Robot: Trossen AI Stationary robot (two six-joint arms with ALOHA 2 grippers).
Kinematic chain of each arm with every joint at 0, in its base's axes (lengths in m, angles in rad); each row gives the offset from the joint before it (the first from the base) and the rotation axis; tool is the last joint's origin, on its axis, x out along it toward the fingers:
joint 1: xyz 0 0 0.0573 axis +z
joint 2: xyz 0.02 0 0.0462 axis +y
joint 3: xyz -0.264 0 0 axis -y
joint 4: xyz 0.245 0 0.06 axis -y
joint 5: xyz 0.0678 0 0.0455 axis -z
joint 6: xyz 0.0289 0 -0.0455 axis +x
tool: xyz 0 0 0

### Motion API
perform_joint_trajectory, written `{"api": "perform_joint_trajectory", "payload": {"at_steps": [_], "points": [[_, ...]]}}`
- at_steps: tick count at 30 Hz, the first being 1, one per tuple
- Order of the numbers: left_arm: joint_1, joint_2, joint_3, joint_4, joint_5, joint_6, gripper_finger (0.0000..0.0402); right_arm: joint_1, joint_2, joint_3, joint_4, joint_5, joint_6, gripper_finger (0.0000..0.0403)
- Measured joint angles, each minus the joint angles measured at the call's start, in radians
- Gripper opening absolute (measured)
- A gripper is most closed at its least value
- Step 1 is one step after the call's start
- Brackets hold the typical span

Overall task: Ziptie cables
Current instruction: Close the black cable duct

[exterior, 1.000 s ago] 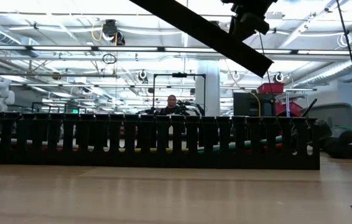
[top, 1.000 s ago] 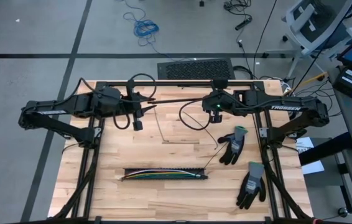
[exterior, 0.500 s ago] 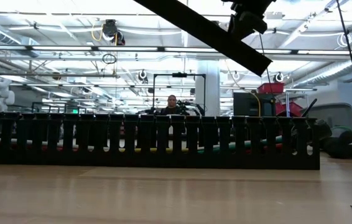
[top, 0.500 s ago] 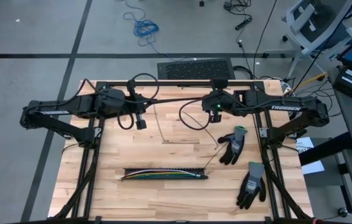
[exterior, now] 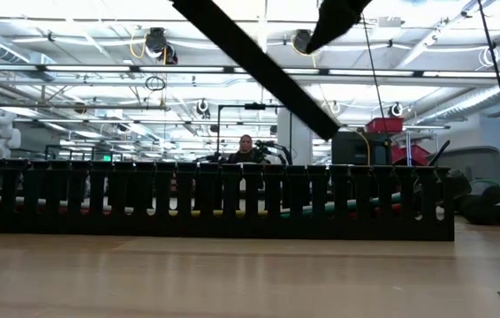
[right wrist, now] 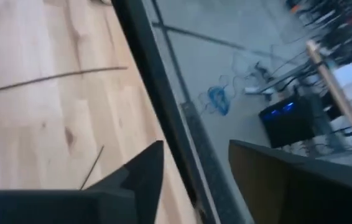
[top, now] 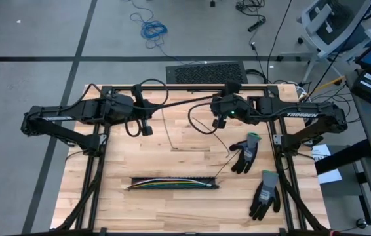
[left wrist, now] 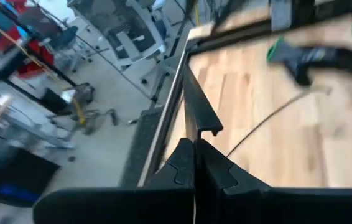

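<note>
Pale wooden tabletop [top: 172,167] stands on a grey floor, with a black frame around its edges. Near the front edge of the tabletop lies a black slotted strip [top: 172,184], and the cables [top: 166,184] lie inside it along its whole length. Their long axis runs from the left side to the right side, parallel to the front edge. In the low view the strip [exterior: 206,199] crosses almost the full width, and bits of yellow, green and red cable [exterior: 321,210] show between its teeth.

Behind the strip, near the middle of the tabletop, thin dark strands [top: 172,139] lie loose, apart from the cables. To the right of the strip lie two gloves [top: 246,153], dark with green cuffs, one farther back and one [top: 265,194] closer to the front.

Left pincer [top: 145,130] hangs over the rear left part of the tabletop, well apart from the strip. Its fingers [left wrist: 194,165] are pressed together, and they hold the end of another long, thin black strip. Right pincer [top: 217,122] hangs over the rear middle part, also far from the cables. Its fingers [right wrist: 140,171] stand apart with a clear gap, and they hold nothing.
</note>
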Motion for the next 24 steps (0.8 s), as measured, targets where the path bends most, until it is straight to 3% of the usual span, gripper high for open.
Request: {"api": "perform_joint_trajectory", "payload": {"at_steps": [4,11,13,17,19,21,24], "points": [[0.0,0.0,0.0,-0.052,-0.03,0.165,0.0001,0.019,-0.004,0.063,-0.031,0.054,-0.024,0.0198],[-0.041,0.026,0.0,-0.278,-0.04,0.601,0.0,-0.029,-0.017,0.147,-0.174,0.026,0.163,0.021],[-0.054,0.048,0.0,-0.357,-0.038,0.63,0.0,-0.058,-0.026,0.148,-0.197,-0.082,0.251,0.021],[-0.084,0.094,0.0,-0.432,-0.018,0.63,0.0,-0.116,-0.022,0.147,-0.231,-0.488,0.37,0.021],[-0.104,0.114,0.0,-0.426,0.014,0.63,0.0,-0.127,-0.011,0.146,-0.241,-0.624,0.397,0.021],[-0.125,0.136,0.002,-0.409,0.073,0.623,0.0,-0.133,0.01,0.145,-0.263,-0.693,0.399,0.021],[-0.159,0.175,0.003,-0.397,0.144,0.595,0.0,-0.129,0.051,0.145,-0.264,-0.707,0.374,0.021]]}}
